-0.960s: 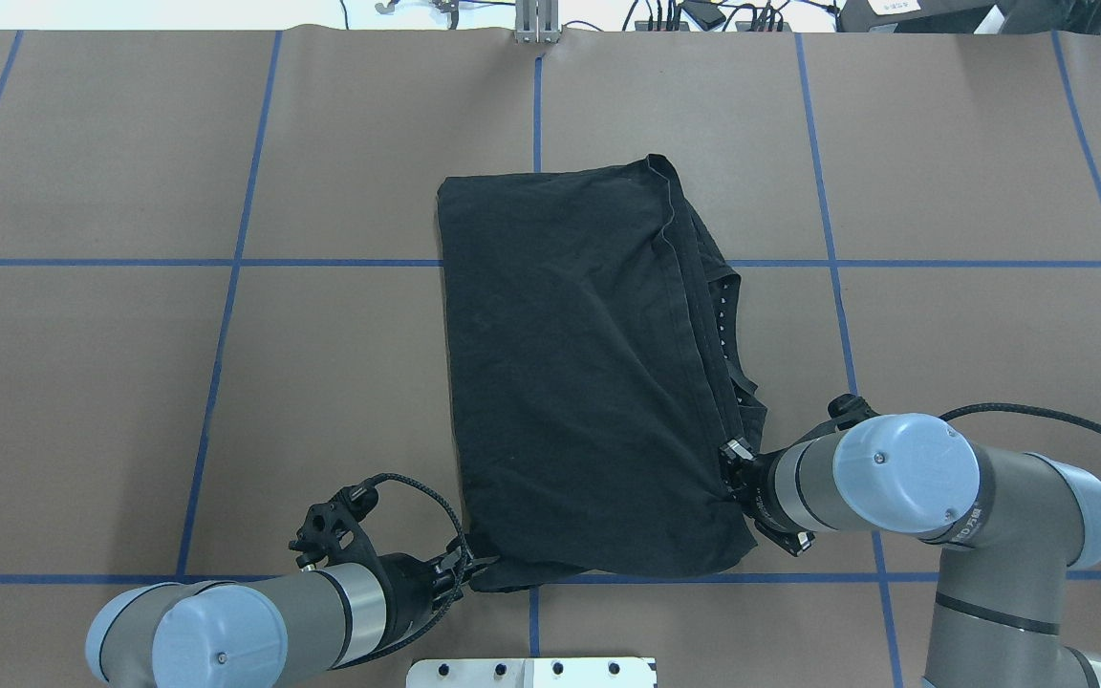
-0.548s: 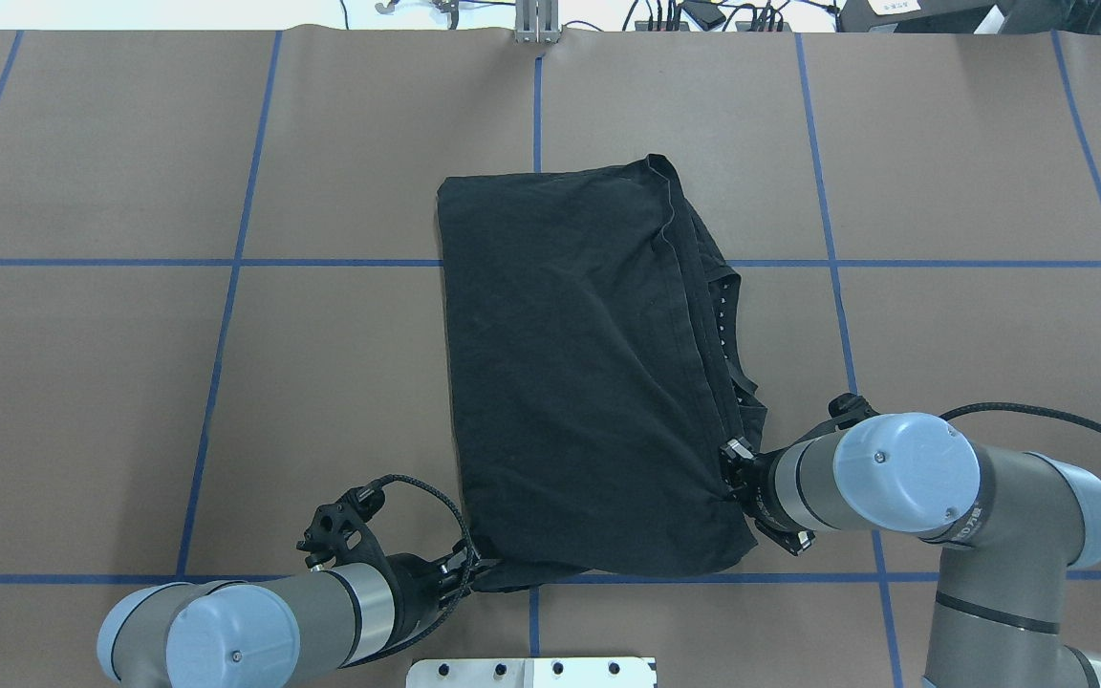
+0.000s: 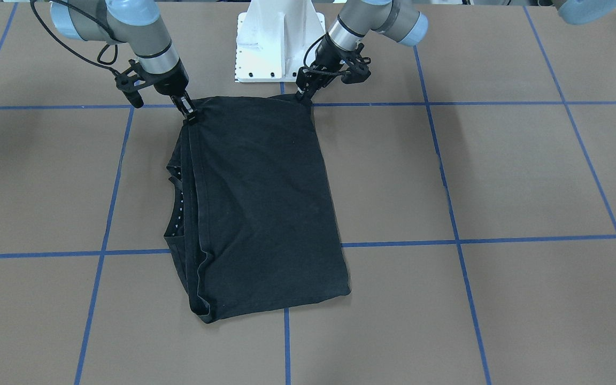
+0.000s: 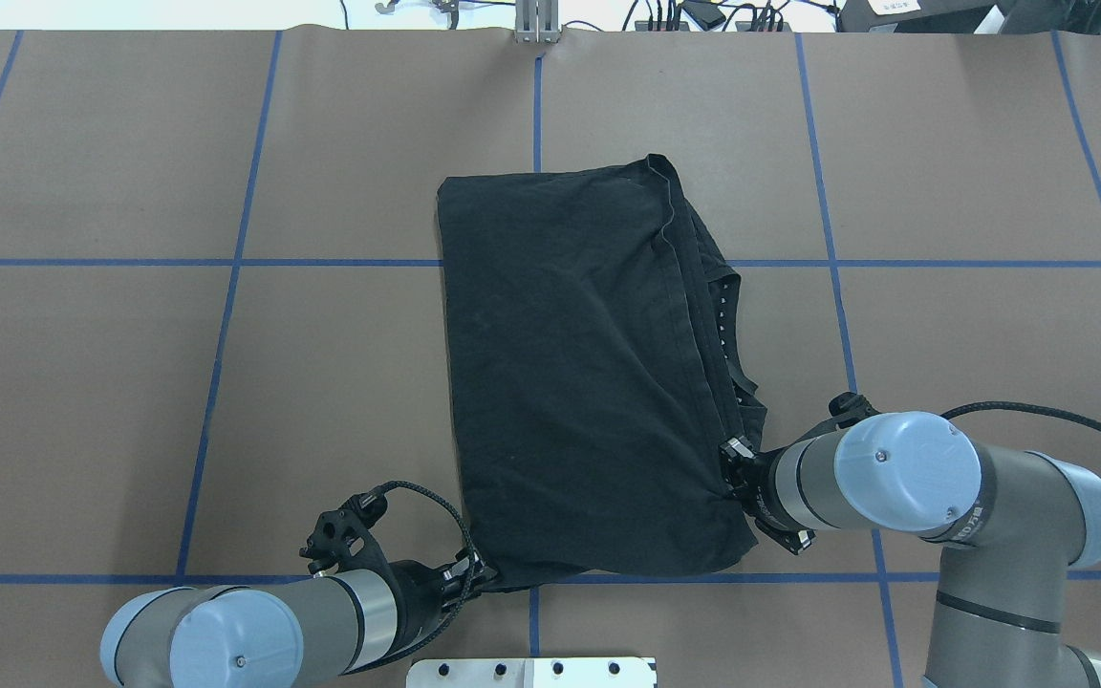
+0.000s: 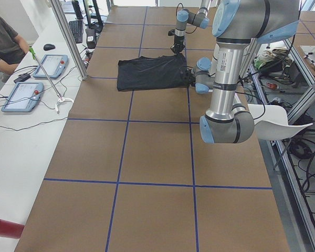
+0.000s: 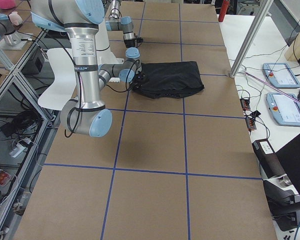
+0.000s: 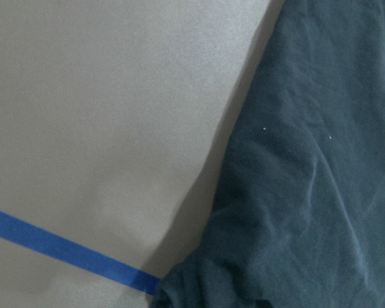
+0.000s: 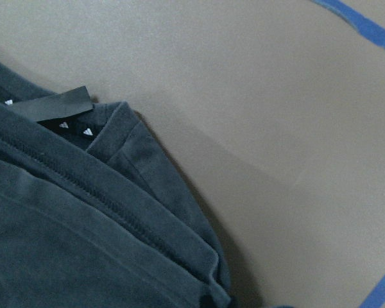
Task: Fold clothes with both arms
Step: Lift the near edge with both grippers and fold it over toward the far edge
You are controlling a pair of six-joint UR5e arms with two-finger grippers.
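The black T-shirt lies folded into a long rectangle mid-table, with its print hidden. Its collar band with small white marks shows at the right edge and in the right wrist view. My left gripper is closing on the shirt's near left corner, low at the table; in the front view it is at the top edge. My right gripper is shut on the near right edge, where the cloth puckers. The left wrist view shows only cloth and table.
The white bolted pedestal stands at the near table edge between the arms. Blue tape lines cross the brown table. In the left side view, a white bench with tablets and a seated person lie beyond the far edge.
My left arm has shifted a little to the right, but the shirt's near left corner has not shifted with it. The right arm has not moved.
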